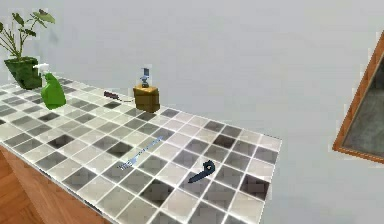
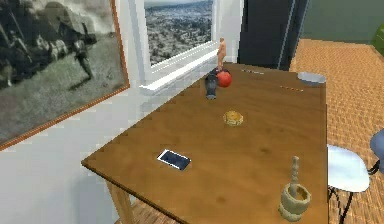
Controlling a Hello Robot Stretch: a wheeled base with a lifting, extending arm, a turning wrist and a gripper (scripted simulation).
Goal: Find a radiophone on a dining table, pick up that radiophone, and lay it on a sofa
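Pincer state could not be told. Radiophone (image 2: 173, 158), a flat dark slab with a pale rim, lay near the wooden desk's (image 2: 260, 150) edge at 8 o'clock, likely an easy reach. Mortar and pestle (image 2: 293, 195) stood well apart at 4 o'clock, a round loaf (image 2: 233, 118) near centre, and a red ball (image 2: 225, 77) at 12 o'clock. A white chair (image 2: 345, 168) flanked 3 o'clock.

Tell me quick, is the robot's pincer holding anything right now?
Pincer: it cannot be told.
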